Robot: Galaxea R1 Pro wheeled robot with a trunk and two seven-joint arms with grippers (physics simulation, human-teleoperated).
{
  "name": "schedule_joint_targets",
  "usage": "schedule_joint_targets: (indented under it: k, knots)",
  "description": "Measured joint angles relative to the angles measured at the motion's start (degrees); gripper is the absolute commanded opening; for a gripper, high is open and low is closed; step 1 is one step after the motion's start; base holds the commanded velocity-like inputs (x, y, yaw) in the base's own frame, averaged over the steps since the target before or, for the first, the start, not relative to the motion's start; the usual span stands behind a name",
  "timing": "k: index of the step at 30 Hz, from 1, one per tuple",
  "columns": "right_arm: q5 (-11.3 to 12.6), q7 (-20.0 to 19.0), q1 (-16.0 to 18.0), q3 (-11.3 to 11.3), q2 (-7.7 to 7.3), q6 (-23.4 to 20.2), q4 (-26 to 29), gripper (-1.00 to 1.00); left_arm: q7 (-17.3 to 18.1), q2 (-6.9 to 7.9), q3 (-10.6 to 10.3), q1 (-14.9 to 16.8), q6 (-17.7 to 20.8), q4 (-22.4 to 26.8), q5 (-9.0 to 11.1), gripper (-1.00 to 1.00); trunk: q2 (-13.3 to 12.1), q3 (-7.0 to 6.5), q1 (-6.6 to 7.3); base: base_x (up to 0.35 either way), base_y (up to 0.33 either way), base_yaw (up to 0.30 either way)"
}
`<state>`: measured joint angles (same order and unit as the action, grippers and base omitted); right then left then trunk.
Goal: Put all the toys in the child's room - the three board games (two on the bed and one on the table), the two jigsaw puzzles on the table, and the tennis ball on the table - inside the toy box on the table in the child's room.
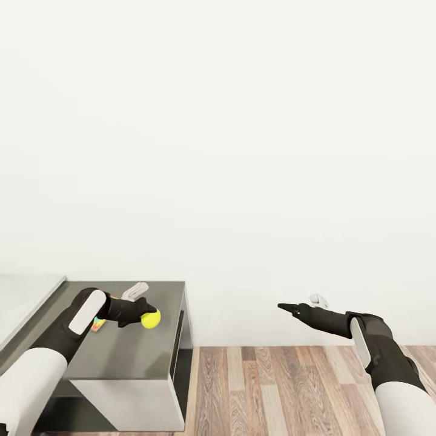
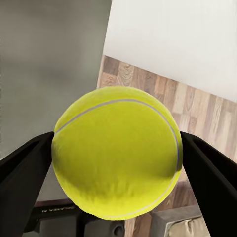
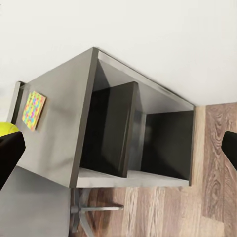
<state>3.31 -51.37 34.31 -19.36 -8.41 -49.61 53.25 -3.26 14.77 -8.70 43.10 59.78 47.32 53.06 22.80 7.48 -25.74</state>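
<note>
While our left gripper clamps the ball between both fingers above the cabinet, near its right-hand edge, our right gripper hangs spread and empty over open floor. The right wrist view adds a puzzle flat on the cabinet top and two open side compartments.

Dark grey cabinet section of the table, one jigsaw puzzle flat on top
</note>
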Motion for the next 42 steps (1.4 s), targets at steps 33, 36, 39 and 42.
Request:
schedule_joint_targets:
  k: [33, 36, 39, 42]
  knots:
    - [0.0, 0.5, -0.1, -0.2, -0.12, 0.2, -0.3, 1.00, -0.1, -0.33, 0.5, 0.0, -0.3, 0.0, -0.1, -1.00, 0.0, -3.15, 0.00, 0.000, 0.000, 0.000]
    - [0.0, 0.6, -0.8, -0.2, -0.12, 0.4, -0.3, 1.00, -0.1, -0.38, 0.5, 0.0, -0.3, 0.0, -0.1, -1.00, 0.0, -3.43, 0.00, 0.000, 0.000, 0.000]
    - [0.0, 0.7, -1.3, -0.2, -0.12, 2.3, -0.3, 1.00, 0.0, -0.18, 0.7, 0.0, -0.3, 0.0, -0.1, -1.00, 0.0, -3.72, 0.00, 0.000, 0.000, 0.000]
    - [0.0, 0.8, -1.4, -0.9, -0.15, 3.3, -0.4, 1.00, 0.0, -0.09, 0.8, 0.0, -0.4, 0.0, -0.1, -1.00, 0.0, -4.01, 0.00, 0.000, 0.000, 0.000]
